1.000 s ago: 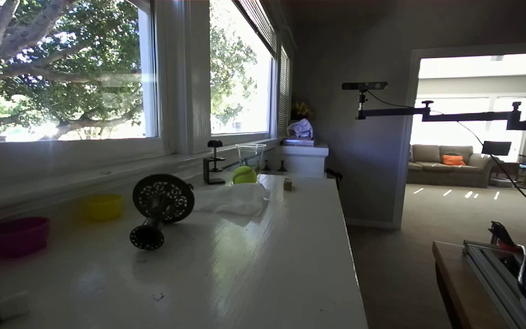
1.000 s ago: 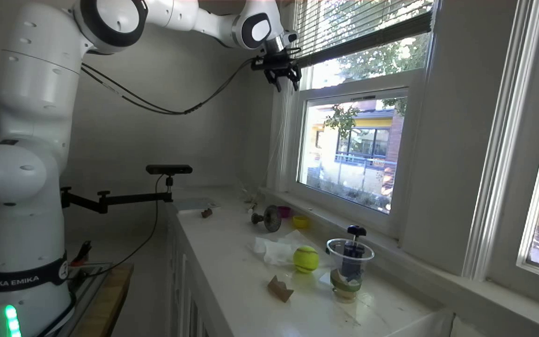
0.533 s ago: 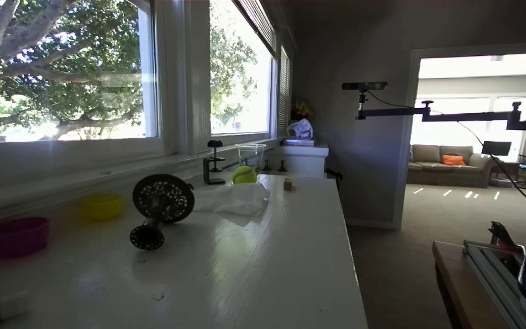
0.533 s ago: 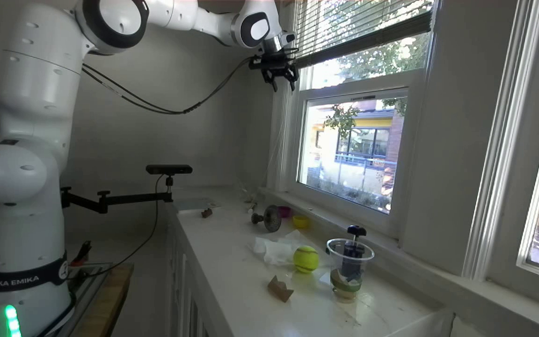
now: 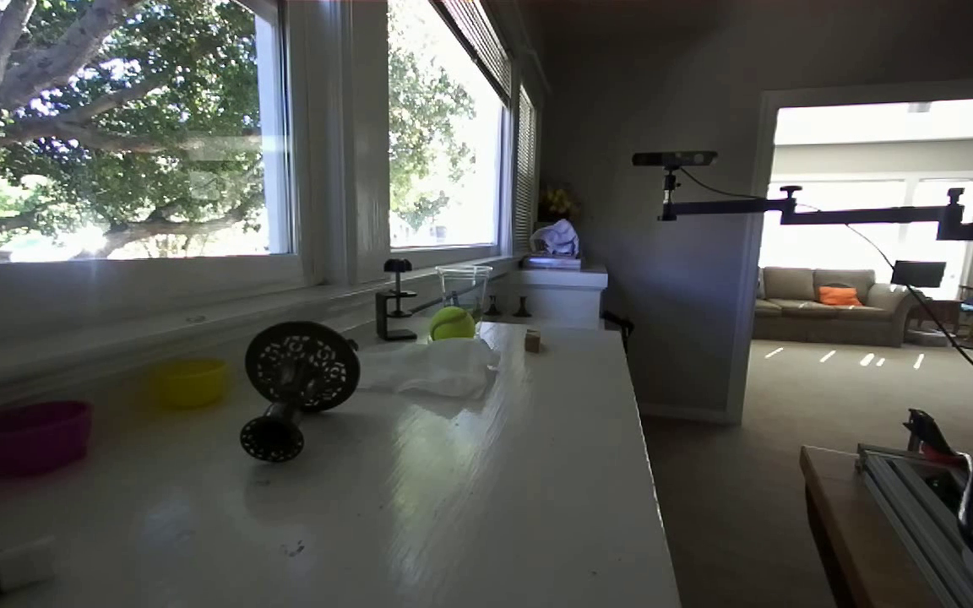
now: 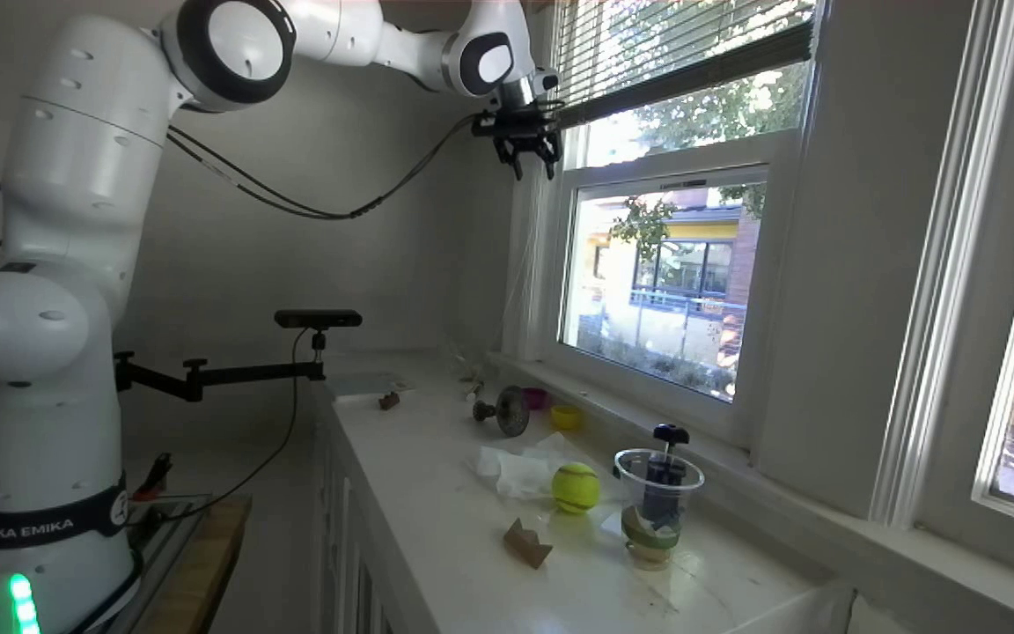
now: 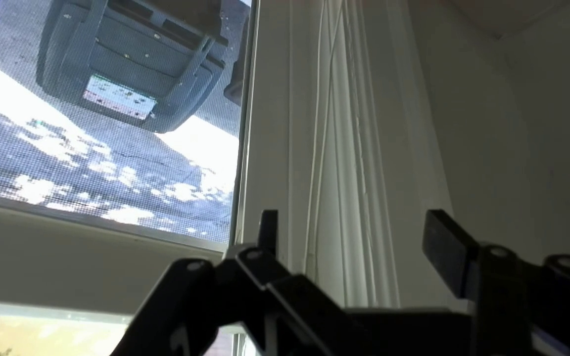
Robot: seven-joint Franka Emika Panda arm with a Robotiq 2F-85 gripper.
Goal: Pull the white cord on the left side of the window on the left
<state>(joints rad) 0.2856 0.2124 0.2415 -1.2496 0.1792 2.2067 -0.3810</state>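
The white-framed window (image 6: 648, 291) with raised slat blinds is at the right of an exterior view. It also shows, with a big tree outside, in an exterior view (image 5: 140, 258). The thin white cord (image 6: 527, 255) hangs along its left side. In the wrist view the cord (image 7: 318, 158) shows as two pale strands by the window trim. My gripper (image 6: 534, 174) is open, pointing down, near the window's upper left corner. In the wrist view the gripper (image 7: 352, 222) has the cord's image between its fingers, closer to the left one. Nothing is held; depth to the cord is unclear.
Below the window a white counter (image 6: 463, 511) bears a metal candle holder (image 6: 507, 411), a tennis ball (image 6: 576, 488), a clear cup (image 6: 658, 493), purple (image 6: 535, 399) and yellow (image 6: 566, 417) bowls. The blind's bottom rail (image 6: 692, 77) is beside the gripper. A camera arm (image 6: 243, 374) stands low.
My gripper shifts slightly left, then moves a little down beside the window. The arm's elbow leans a little forward and lower. The gripper stays open; the counter objects have not moved.
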